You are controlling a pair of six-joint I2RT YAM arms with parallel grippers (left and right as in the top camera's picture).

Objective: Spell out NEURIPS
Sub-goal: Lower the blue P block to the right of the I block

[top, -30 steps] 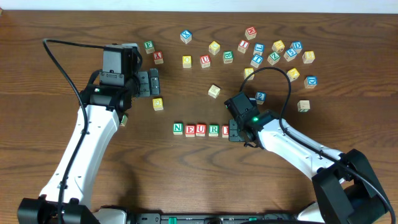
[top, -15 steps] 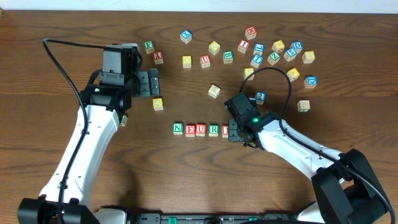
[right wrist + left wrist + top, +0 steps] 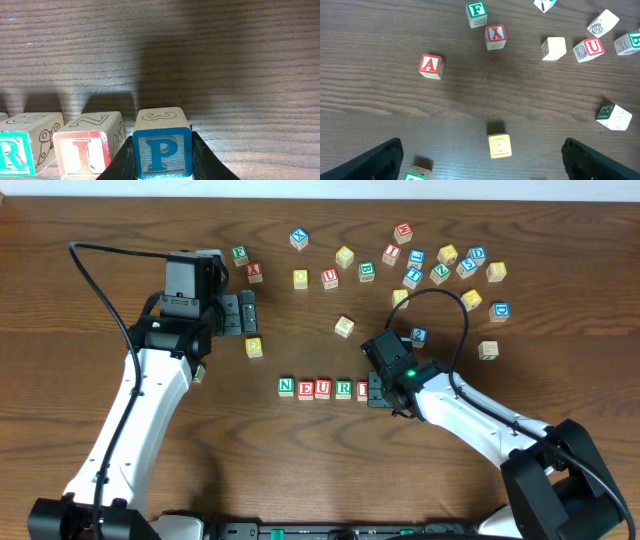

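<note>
P cube (image 3: 162, 150), blue, is pinched by the right tool (image 3: 163, 167) just right of the I cube (image 3: 82, 152). Left tool (image 3: 245, 313) hangs spread.

We've just got a dark brown wood-grain table (image 3: 30, 380) here, evenly lit, pale strip (image 3: 320, 188) past its far edge.

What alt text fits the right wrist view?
The right gripper grips a blue P cube over a wooden table. Left of it sit a red I cube and a green R cube, cropped by the frame.
</note>
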